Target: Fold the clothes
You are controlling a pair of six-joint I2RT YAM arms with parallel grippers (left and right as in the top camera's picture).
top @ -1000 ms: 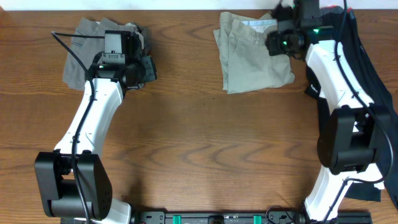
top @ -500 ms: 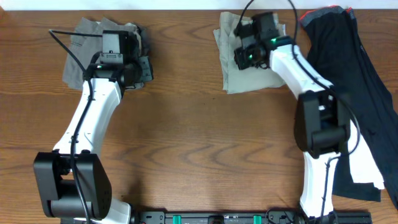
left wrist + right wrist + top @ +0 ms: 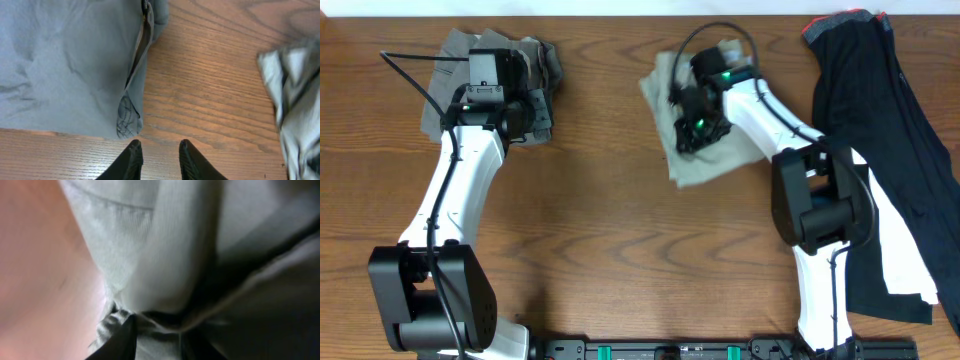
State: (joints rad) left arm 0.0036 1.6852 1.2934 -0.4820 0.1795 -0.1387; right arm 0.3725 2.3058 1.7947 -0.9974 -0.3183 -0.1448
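Three garments lie on the tabletop [image 3: 620,250], and the one being pushed is the khaki shorts [image 3: 692,168], rumpled near the far edge a little right of centre. The right claw [image 3: 157,341] is part open, pushing against a bunched ridge of that pale cloth, which fills its wrist view; we judge this to be the drawing-out step before any fold. To do it well we should take a firm pinch, pull low and slowly toward the middle of the tabletop, and let the cloth slide flat rather than lift into a heap, then smooth it before creasing. The left claw [image 3: 158,156] hangs released, bare wood between its fingers, just beside the hem of the grey shorts [image 3: 65,65] at the far left. The black garment [image 3: 880,120] with its white patch [image 3: 905,260] sprawls along the right side, close against the right arm [image 3: 820,200]; we think a wide swing could snag it.
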